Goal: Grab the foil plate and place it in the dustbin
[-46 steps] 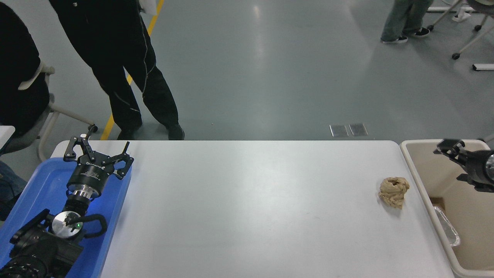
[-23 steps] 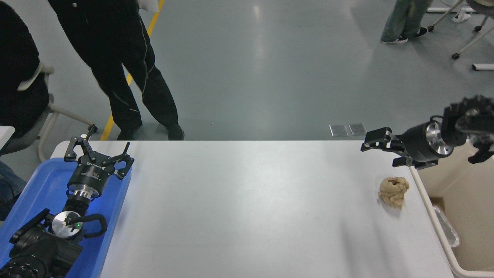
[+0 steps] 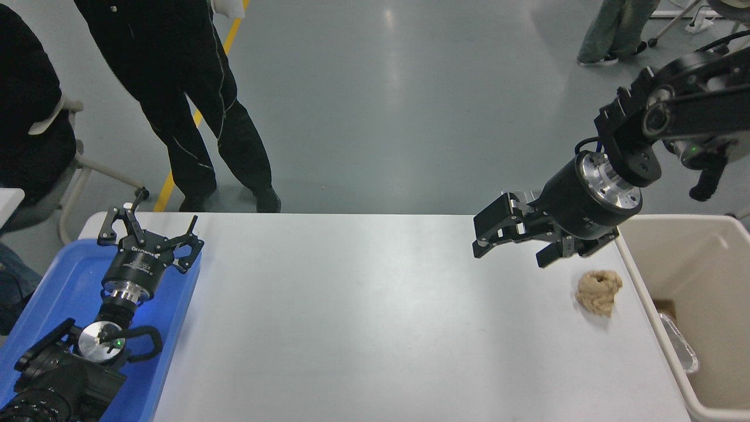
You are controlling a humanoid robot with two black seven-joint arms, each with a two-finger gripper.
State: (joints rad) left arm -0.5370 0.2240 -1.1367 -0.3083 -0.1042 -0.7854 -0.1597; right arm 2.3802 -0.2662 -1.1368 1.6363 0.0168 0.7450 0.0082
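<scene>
The foil plate (image 3: 679, 347) lies inside the beige dustbin (image 3: 656, 305) at the table's right end, against its near left wall; only its shiny crinkled rim shows. My right gripper (image 3: 512, 253) is open and empty, above the table's far right part, left of the dustbin and up-left of the crumpled brown paper lump (image 3: 597, 291). My left gripper (image 3: 149, 225) is open and empty, parked over the blue tray (image 3: 55, 287) at the lower left.
A person in black stands at the table's far left edge (image 3: 193, 105). Another person sits at the left edge (image 3: 29, 117). The white table (image 3: 363, 316) spreads between the tray and the dustbin.
My right arm has swung left and up out of the dustbin, across its rim, to above the table's far right. The foil plate stays in the bin. The left arm has not moved.
</scene>
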